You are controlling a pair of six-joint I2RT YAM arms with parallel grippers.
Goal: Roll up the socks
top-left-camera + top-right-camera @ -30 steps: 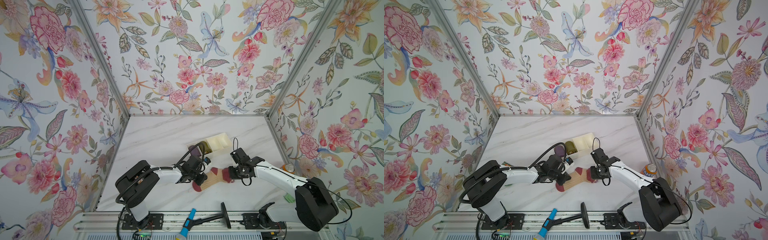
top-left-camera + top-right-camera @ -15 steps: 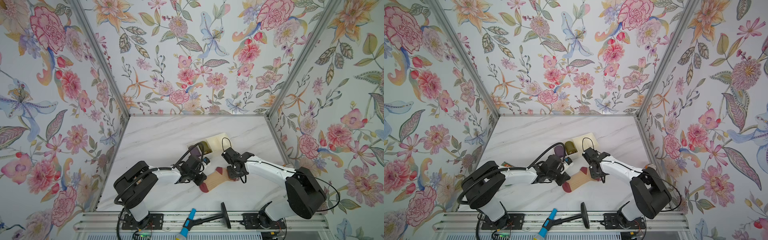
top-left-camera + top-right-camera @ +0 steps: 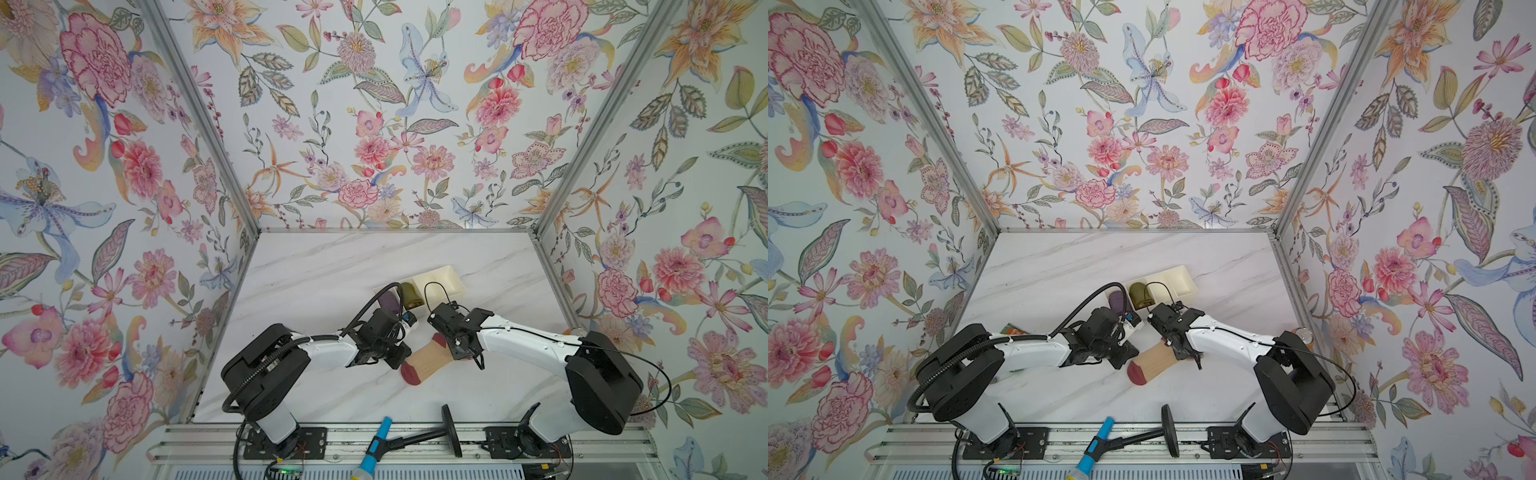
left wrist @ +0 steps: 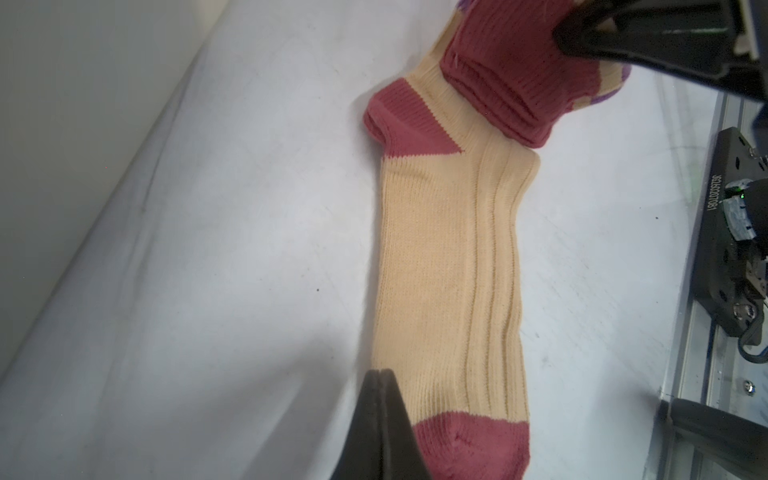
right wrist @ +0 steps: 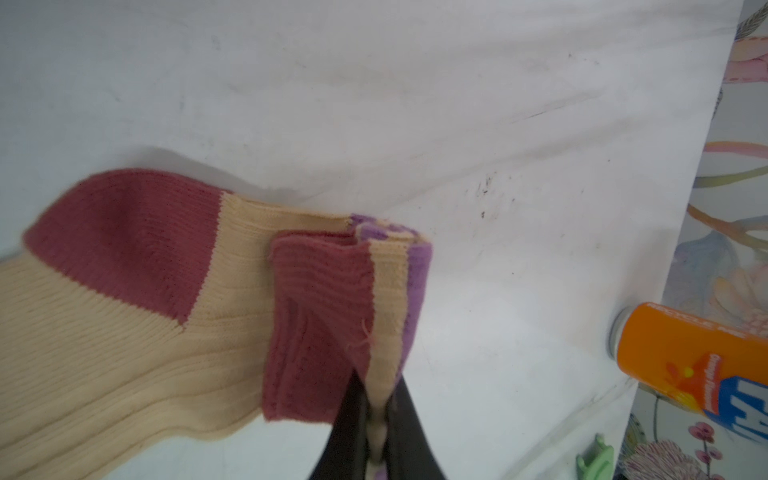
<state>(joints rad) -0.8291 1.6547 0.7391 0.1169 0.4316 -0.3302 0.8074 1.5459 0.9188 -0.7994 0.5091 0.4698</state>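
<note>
The socks (image 3: pixel 428 361) (image 3: pixel 1152 365) lie near the table's front middle, peach-tan ribbed knit with a maroon toe and heel. In the left wrist view the socks (image 4: pixel 449 270) stretch flat from toe to heel. The maroon cuff end (image 5: pixel 316 324), with a purple stripe showing, is folded back over the leg. My right gripper (image 5: pixel 376 374) (image 3: pixel 461 351) (image 3: pixel 1183 351) is shut on that folded cuff end. My left gripper (image 4: pixel 380 374) (image 3: pixel 402 360) (image 3: pixel 1126 362) is shut and empty, its tips at the socks' edge beside the toe.
A cream divided tray (image 3: pixel 446 274) stands behind the grippers, holding an olive-green roll (image 3: pixel 411 295) and a purple roll (image 3: pixel 388 301). An orange can (image 5: pixel 685 365) (image 3: pixel 1302 334) sits by the right wall. A blue-handled tool (image 3: pixel 378 444) lies on the front rail.
My right gripper has carried the cuff end left and back over the socks, shortening them. The toe end has shifted slightly right. The left gripper has stayed by the toe.
</note>
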